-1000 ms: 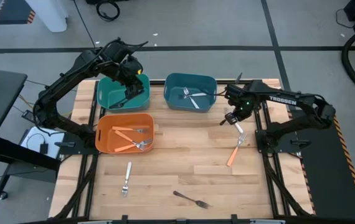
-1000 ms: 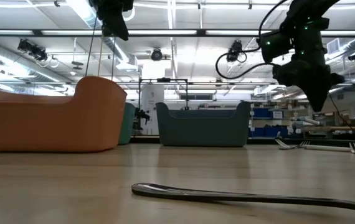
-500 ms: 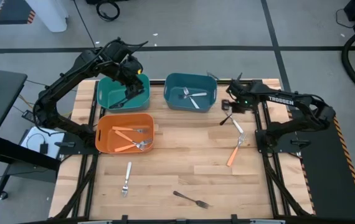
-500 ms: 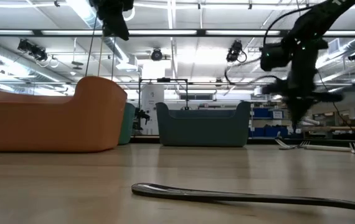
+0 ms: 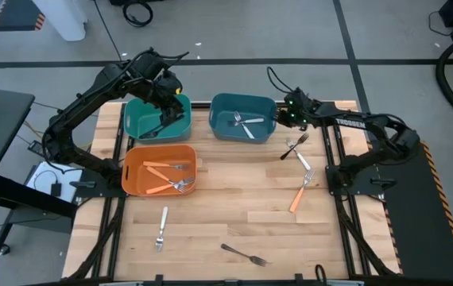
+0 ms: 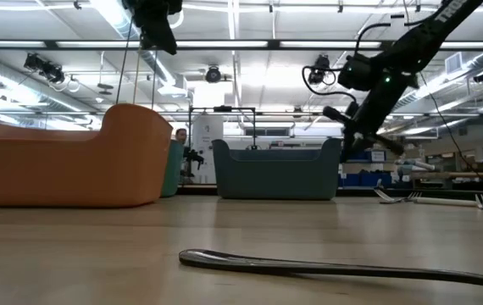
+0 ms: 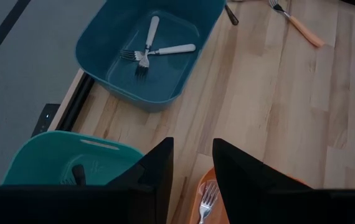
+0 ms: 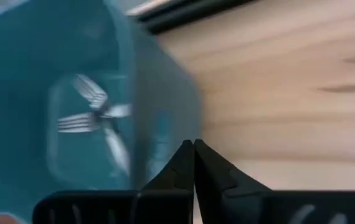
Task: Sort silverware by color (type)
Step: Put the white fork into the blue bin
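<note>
Table: a light wooden table top (image 5: 234, 206) with dark rails on both sides; all things below are placed relative to the dark blue bin.
Dark blue bin: a dark blue rectangular plastic bin (image 5: 243, 117) at the far middle of the table; two silver forks with white handles (image 5: 246, 122) lie crossed inside it.
Teal bin: a teal plastic bin (image 5: 157, 117) just beside the blue bin, on the left arm's side.
Orange bin: an orange plastic bin (image 5: 160, 169) nearer the front than the teal one, diagonally from the blue bin; orange-handled forks (image 5: 164, 169) lie in it.
Left gripper: the left gripper (image 5: 163, 99) hangs over the teal bin, fingers spread apart, nothing between them.
Right gripper: the right gripper (image 5: 288, 116) is in the air at the blue bin's outer edge, on the right arm's side; fingers pressed together, holding nothing.
Black-handled fork: a fork with black handle (image 5: 293, 146) lies on the table near the blue bin, below the right gripper.
Orange-handled fork: a silver fork with orange handle (image 5: 300, 191) lies farther toward the front.
Silver fork: a silver fork (image 5: 161, 228) with white handle lies in front of the orange bin, well apart from the blue bin.
Dark fork: a dark slim fork (image 5: 243, 254) lies at the front edge, farthest from the blue bin.
</note>
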{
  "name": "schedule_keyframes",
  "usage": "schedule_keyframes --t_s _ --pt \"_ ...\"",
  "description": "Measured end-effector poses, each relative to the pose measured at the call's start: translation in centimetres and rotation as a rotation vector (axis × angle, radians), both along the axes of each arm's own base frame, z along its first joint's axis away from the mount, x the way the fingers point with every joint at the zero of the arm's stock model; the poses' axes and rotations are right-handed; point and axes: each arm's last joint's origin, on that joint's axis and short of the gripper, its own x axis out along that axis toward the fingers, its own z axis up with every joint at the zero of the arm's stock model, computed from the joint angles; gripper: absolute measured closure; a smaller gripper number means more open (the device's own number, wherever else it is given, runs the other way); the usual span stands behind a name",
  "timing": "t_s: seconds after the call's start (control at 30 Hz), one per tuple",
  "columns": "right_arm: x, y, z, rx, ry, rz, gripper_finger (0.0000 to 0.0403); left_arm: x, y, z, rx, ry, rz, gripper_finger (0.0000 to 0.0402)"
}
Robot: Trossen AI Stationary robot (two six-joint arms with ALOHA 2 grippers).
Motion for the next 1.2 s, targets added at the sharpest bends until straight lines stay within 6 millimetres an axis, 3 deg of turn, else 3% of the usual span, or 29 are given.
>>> schedule_keyframes --t_s 0.43,0.57,0.7,0.9,1.03,1.2 --pt "2.3 -3.2 -3.0 -0.066 -0.14 -0.012 0.0396 0.0 0.0 0.0 0.0 0.0 0.0 0.028" --pt "3.3 -4.3 -2.8 -0.077 -0.186 0.015 0.0396 0.0 0.0 0.0 0.0 0.0 0.0 0.028" --pt "4.5 -5.6 -1.5 -0.112 -0.172 0.053 0.0396 0.0 0.0 0.0 0.0 0.0 0.0 0.028" --pt "3.9 -6.3 0.8 -0.075 0.0 0.108 0.0396 0.0 0.0 0.0 -0.001 0.002 0.003 0.028" --pt "2.4 -4.8 3.5 -0.025 0.143 0.21 0.0392 -0.1 0.0 -0.1 0.016 0.026 0.023 0.028" --pt "-0.5 -0.9 6.9 0.072 0.278 0.318 0.0389 -0.1 0.1 -0.1 0.039 0.036 0.014 0.028"
